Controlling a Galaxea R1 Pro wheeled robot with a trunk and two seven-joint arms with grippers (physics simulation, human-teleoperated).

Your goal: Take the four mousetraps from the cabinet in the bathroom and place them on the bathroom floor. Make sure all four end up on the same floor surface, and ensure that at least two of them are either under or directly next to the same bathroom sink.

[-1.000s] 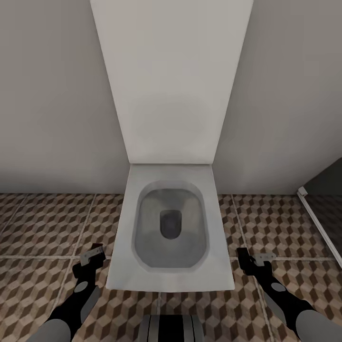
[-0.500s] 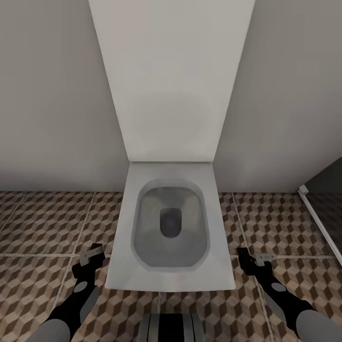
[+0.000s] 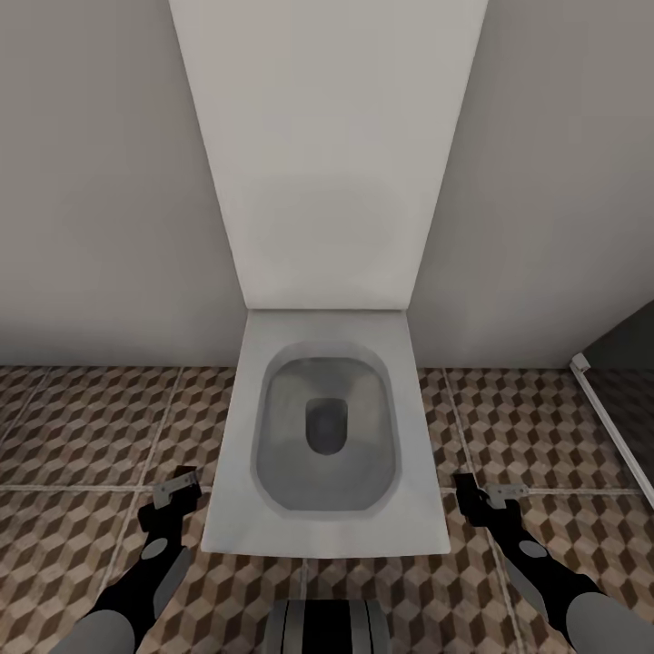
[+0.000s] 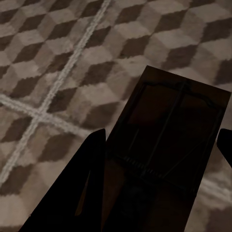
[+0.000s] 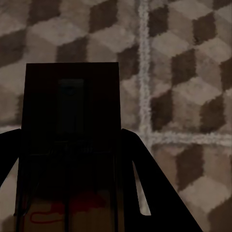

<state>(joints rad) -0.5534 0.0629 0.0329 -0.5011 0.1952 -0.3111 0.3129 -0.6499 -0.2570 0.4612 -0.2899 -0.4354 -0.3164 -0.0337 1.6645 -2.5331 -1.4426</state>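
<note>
Each gripper holds a mousetrap over the bathroom floor [image 3: 82,427] of cube-pattern tiles. My left gripper [image 3: 174,495] hangs left of the toilet, shut on a flat mousetrap [image 3: 176,488]. In the left wrist view that mousetrap [image 4: 169,121] looks dark, its wire parts visible, between the fingers [image 4: 92,159] of the left gripper [image 4: 162,142]. My right gripper [image 3: 480,498] hangs right of the toilet, shut on another mousetrap [image 3: 505,493]. In the right wrist view this mousetrap [image 5: 72,111] sits in the right gripper [image 5: 70,137]. The cabinet and the sink are out of view.
A white toilet [image 3: 327,509] with its lid up stands straight ahead against the pale wall [image 3: 100,227]. A dark glass shower enclosure with a white edge [image 3: 609,427] is at the right. Tiled floor lies on both sides of the toilet.
The view has shifted very slightly since a second ago. Both arms and their mousetraps keep the same pose.
</note>
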